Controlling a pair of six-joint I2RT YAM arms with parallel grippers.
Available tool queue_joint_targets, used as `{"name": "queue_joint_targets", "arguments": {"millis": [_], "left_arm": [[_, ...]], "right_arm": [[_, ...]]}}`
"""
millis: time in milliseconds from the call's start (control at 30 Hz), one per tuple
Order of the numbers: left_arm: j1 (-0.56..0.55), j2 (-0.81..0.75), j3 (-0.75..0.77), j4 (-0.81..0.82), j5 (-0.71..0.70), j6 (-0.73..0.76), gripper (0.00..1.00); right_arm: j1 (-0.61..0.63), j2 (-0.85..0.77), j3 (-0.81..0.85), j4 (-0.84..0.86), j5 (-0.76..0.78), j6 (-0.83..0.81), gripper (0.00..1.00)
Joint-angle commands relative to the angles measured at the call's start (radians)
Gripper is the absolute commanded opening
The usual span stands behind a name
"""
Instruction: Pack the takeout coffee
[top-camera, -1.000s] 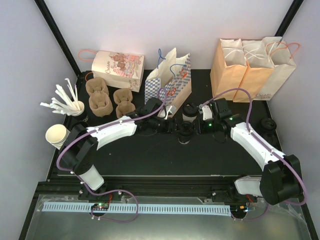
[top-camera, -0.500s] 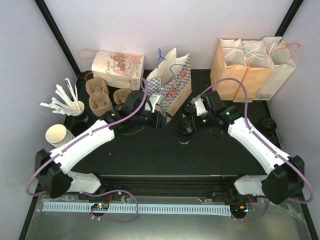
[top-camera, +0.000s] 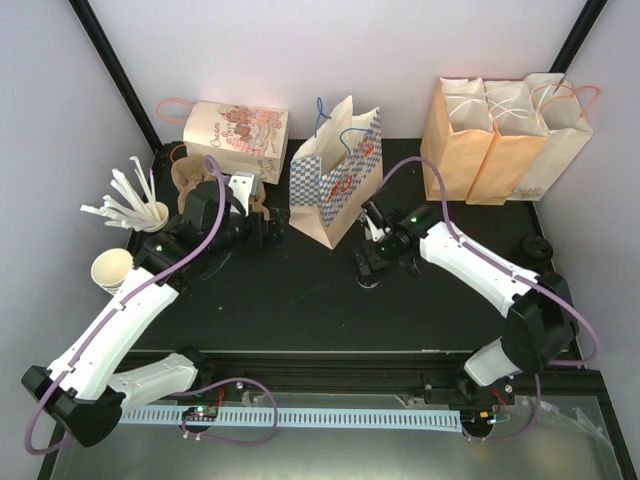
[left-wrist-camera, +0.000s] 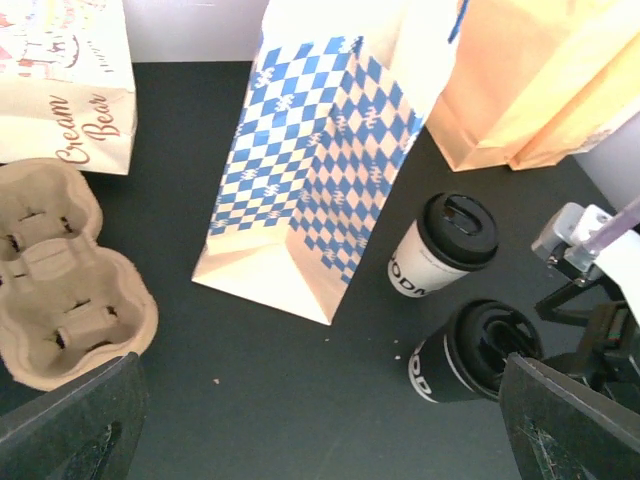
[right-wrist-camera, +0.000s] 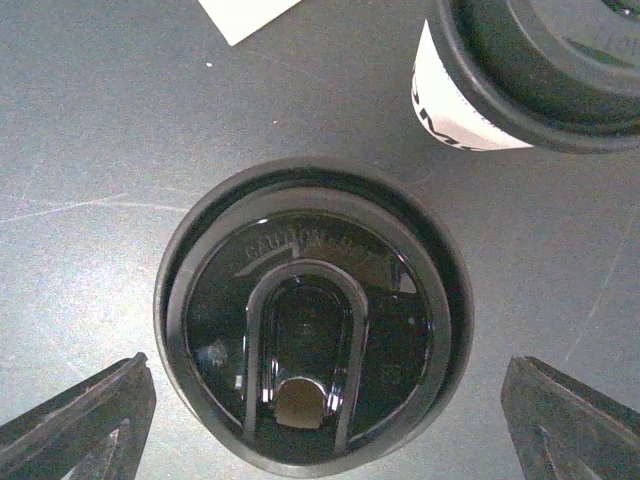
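Two takeout coffee cups with black lids stand right of the blue checked bag (left-wrist-camera: 320, 170). The farther cup (left-wrist-camera: 445, 245) is white with black print. The nearer cup (left-wrist-camera: 468, 352) is in shadow under my right arm. My right gripper (right-wrist-camera: 320, 430) hangs open straight above the nearer cup's lid (right-wrist-camera: 312, 315), a finger on each side and apart from it. The other cup (right-wrist-camera: 520, 70) shows at the top right. My left gripper (left-wrist-camera: 320, 440) is open and empty, back to the left of the bag, beside a brown cup carrier (left-wrist-camera: 65, 270).
The blue checked bag (top-camera: 335, 175) stands open at the back centre. Two orange bags (top-camera: 500, 130) and a white one are at the back right and a printed bag (top-camera: 235, 130) at the back left. A stack of plain cups (top-camera: 112, 270), a cup of stirrers (top-camera: 150, 213) and a loose lid (top-camera: 535, 247) stand at the sides.
My left arm has drawn back to the left, away from the cups, and its jaws have opened. My right gripper has opened and shifted left over the nearer cup.
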Motion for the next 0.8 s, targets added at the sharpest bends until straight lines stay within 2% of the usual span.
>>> {"name": "queue_joint_targets", "arguments": {"millis": [0, 300, 767], "left_arm": [[0.028, -0.017, 0.013, -0.051, -0.037, 0.048, 0.99], [0.047, -0.018, 0.001, -0.047, -0.034, 0.064, 0.99], [0.061, -0.006, -0.004, -0.045, -0.020, 0.070, 0.99]], "right_arm": [[0.029, 0.031, 0.065, -0.033, 0.079, 0.013, 0.97], [0.052, 0.077, 0.097, -0.048, 0.099, 0.015, 0.89], [0.074, 0.118, 0.119, -0.057, 0.117, 0.018, 0.89]]}}
